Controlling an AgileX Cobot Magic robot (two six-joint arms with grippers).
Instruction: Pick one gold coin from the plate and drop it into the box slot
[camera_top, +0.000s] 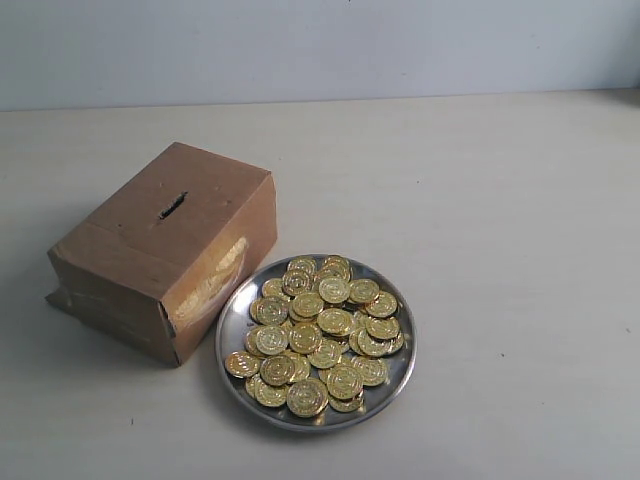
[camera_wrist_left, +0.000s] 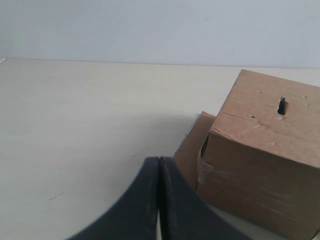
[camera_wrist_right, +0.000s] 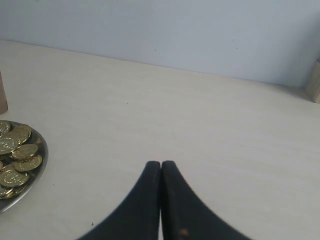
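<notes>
A round silver plate heaped with several gold coins sits on the pale table, touching the right side of a brown cardboard box. A thin dark slot is cut in the box's top. Neither arm shows in the exterior view. In the left wrist view my left gripper is shut and empty, off to one side of the box and its slot. In the right wrist view my right gripper is shut with nothing in it, beside the plate and its coins.
A loose cardboard flap sticks out at the box's base on the table. A pale wall closes off the back of the table. A light wooden block edge shows at the far side in the right wrist view.
</notes>
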